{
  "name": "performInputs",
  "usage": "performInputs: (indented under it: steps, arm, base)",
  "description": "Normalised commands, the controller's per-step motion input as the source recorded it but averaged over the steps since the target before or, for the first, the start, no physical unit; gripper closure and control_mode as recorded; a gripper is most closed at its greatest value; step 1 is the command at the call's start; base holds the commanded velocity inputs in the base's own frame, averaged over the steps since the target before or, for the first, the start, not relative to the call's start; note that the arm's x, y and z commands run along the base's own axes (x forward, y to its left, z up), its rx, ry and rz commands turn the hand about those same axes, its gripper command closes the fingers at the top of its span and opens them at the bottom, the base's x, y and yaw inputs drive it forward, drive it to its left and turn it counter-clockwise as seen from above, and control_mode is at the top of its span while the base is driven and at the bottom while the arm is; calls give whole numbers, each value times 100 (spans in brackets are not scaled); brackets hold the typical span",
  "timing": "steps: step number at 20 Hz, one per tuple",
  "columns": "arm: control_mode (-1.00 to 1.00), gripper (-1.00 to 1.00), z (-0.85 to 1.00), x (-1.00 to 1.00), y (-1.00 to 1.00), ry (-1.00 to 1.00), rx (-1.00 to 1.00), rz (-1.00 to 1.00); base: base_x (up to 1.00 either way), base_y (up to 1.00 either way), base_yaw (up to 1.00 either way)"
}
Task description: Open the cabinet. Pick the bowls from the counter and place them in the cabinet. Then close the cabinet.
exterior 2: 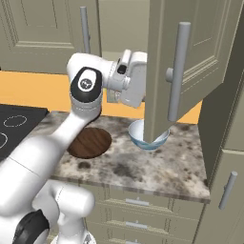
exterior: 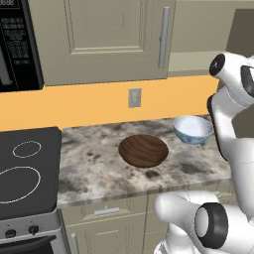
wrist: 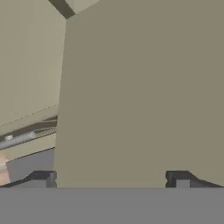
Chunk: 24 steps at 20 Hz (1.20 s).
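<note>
Opening the cabinet door point(exterior 2: 190, 62) is the step in hand: the gripper point(wrist: 113, 179) is spread wide with nothing held, its fingers straddling the door's inner face. The door should be pushed wider toward 3 o'clock. Both bowls rest on the counter point(exterior: 94, 173): brown bowl point(exterior: 143, 150) centre, white bowl point(exterior: 193, 129) at 2 o'clock

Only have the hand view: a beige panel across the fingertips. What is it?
Observer: The cabinet's right door, standing open over the counter; in the right base view the arm reaches in behind it.
Operator: Bowls in the cabinet yet?
Observer: No. The wooden bowl and the white-blue bowl both sit on the counter.
Operator: Other door?
Observer: The left door is shut, with its handle on its right edge.
</note>
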Motion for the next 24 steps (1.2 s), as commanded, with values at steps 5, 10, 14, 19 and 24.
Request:
performInputs:
  steps: [5, 10, 14, 19, 24]
  arm:
    - [-100, -100, 0, 0, 44, -14, 20, 17]
    - [-100, -100, 0, 0, 39, -16, 25, 17]
    - [-100, -100, 6, 0, 38, -13, 26, 17]
    - [-100, -100, 6, 0, 40, -16, 21, 17]
    - [-100, -100, 0, 0, 39, -24, 18, 13]
  base:
    - [0, 0, 0]
    - [0, 0, 0]
    - [0, 0, 0]
    - [0, 0, 0]
    - [0, 0, 0]
